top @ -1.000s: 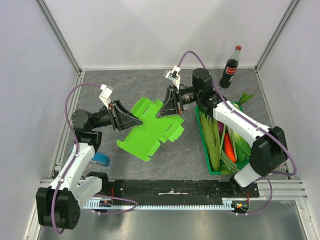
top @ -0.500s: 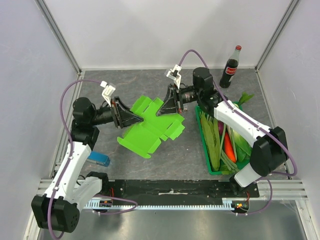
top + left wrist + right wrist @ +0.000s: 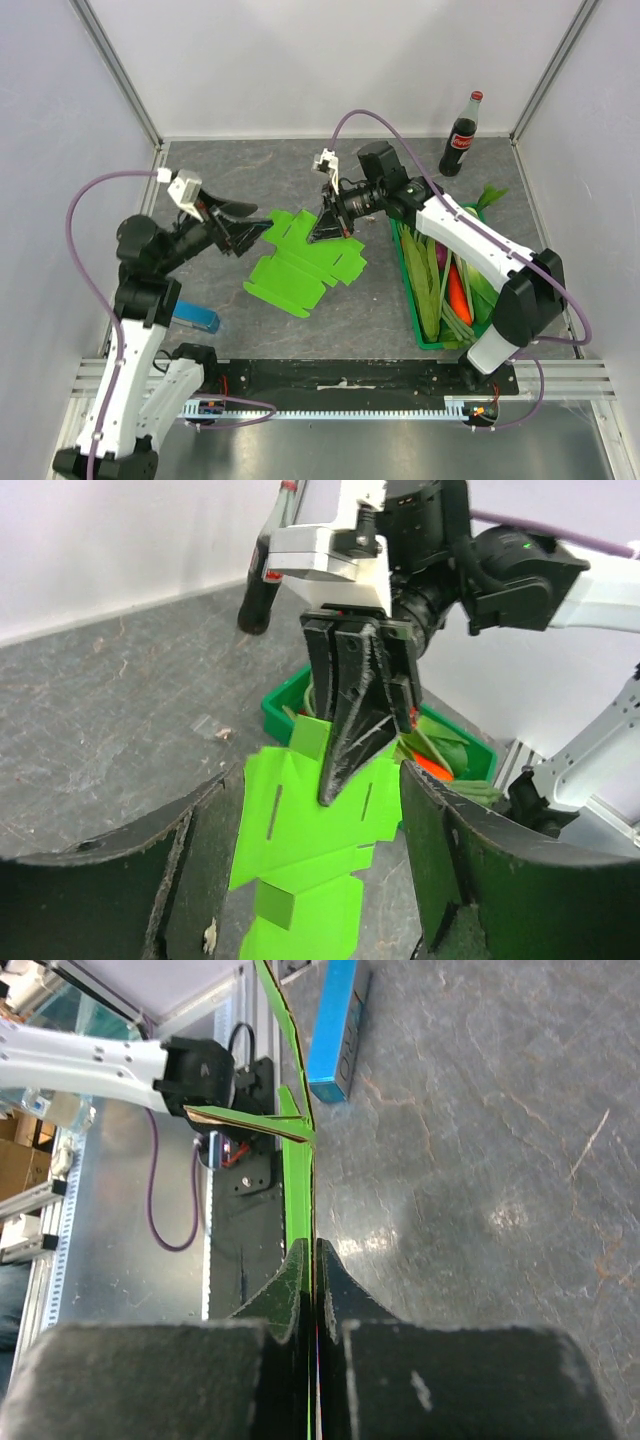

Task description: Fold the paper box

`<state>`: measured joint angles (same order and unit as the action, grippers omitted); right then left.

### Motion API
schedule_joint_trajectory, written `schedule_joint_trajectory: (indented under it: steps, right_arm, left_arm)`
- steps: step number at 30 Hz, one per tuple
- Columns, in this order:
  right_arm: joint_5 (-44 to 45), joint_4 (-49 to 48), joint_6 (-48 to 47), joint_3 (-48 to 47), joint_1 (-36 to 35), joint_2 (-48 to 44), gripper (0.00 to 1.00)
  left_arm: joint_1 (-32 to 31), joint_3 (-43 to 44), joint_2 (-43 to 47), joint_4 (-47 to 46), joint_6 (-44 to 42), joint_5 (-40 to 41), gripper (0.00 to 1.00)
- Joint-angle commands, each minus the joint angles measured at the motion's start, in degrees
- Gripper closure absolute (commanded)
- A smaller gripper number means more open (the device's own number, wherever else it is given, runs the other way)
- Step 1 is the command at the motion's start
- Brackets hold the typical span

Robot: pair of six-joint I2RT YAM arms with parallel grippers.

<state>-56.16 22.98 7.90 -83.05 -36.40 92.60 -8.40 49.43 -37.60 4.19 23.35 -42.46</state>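
Cola bottle point(image 3: 462, 134) upright in the counter's point(image 3: 260, 180) far right corner, green vegetable crate point(image 3: 411, 300) nearer, blue block point(image 3: 198, 318) front left

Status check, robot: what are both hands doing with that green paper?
Left hand open, beside the paper box. Right hand shut on it. Box not yet folded. Crate aside, not blocking.

Left hand point(image 3: 261, 220) agape, right hand point(image 3: 322, 236) pinched tight, both arms outstretched
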Motion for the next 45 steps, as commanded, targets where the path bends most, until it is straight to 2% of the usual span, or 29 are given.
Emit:
schedule_joint_trajectory:
  steps: [1,9,12,14,17,21,25,26,27,29,30,31,32,33,34,36,40,42,45]
  right_arm:
    - [1.3,7.7,-6.6,-3.9,-0.4,1.3,1.0]
    - [-0.3,12.2,-11.1,-6.4,-1.3,1.5,1.0]
    - [-0.6,13.4,-12.4,-7.2,-1.5,1.6,1.0]
    - [-0.8,14.2,-13.0,-7.7,-1.7,1.8,1.0]
    - [-0.9,14.5,-13.2,-8.4,-1.7,2.0,1.0]
    - [-0.8,15.9,-14.0,-9.9,-1.7,2.5,1.0]
    - [0.3,15.9,-13.2,-10.1,-1.7,2.4,1.0]
    - [1.2,15.9,-12.1,-10.2,-1.7,2.5,0.95]
    - [2.4,15.3,-10.5,-10.2,-1.7,2.8,0.77]
    - [8.7,13.2,-2.0,-10.2,-1.8,3.3,0.66]
    - [15.8,11.1,1.6,-10.0,-1.7,3.1,0.57]
    - [19.9,10.0,9.9,-9.7,-1.7,2.7,0.5]
    - [24.0,9.1,13.3,-9.1,-1.7,2.2,0.43]
    - [28.9,8.7,16.7,-8.4,-1.6,1.2,0.31]
    - [35.1,8.9,18.6,-8.3,-1.4,0.8,0.24]
    - [40.6,9.3,21.7,-8.1,-0.7,-0.6,0.04]
    - [46.0,10.1,27.2,-8.5,1.7,-3.1,0.02]
    - [54.4,15.7,31.7,-12.1,1.8,-3.0,0.02]
    - [60.0,20.2,36.3,-16.3,1.9,-2.7,0.02]
  left_arm:
    - [-0.2,2.4,-6.4,0.2,-6.7,-5.4,0.3]
    - [-0.3,2.2,-11.7,2.3,-11.5,-14.4,0.3]
    - [-0.4,1.3,-12.8,3.2,-11.8,-13.3,0.31]
    - [-1.2,0.6,-13.5,2.8,-11.5,-15.3,0.32]
    - [-3.7,0.8,-15.3,4.3,-12.2,-12.3,0.41]
    - [-4.4,2.5,-17.6,11.0,-16.6,-9.0,0.67]
    - [-5.6,1.6,-15.8,8.6,-17.4,-7.0,0.82]
    - [-6.0,0.2,-13.8,7.5,-17.6,-6.0,0.9]
    - [-6.4,-0.8,-12.3,5.7,-17.4,-4.7,0.92]
    - [-6.8,-4.8,-7.6,-0.7,-16.3,-0.8,0.94]
    - [-6.7,-6.2,-6.2,-2.7,-15.5,1.7,0.98]
    - [-6.8,-7.6,-4.9,-7.0,-15.0,2.9,0.98]
    - [-6.9,-10.0,-2.7,-8.7,-14.7,3.9,0.98]
    - [-7.0,-11.2,-1.8,-10.2,-14.6,4.3,0.98]
    - [-7.1,-12.2,-1.0,-11.6,-14.7,5.4,0.98]
    - [-7.2,-14.3,0.3,-13.8,-16.0,7.0,0.98]
    - [-7.2,-16.0,1.4,-13.9,-20.1,10.3,0.98]
    - [-7.3,-16.1,1.7,-13.2,-22.6,11.4,0.98]
    - [-7.4,-15.4,1.7,-12.7,-25.4,12.7,0.98]
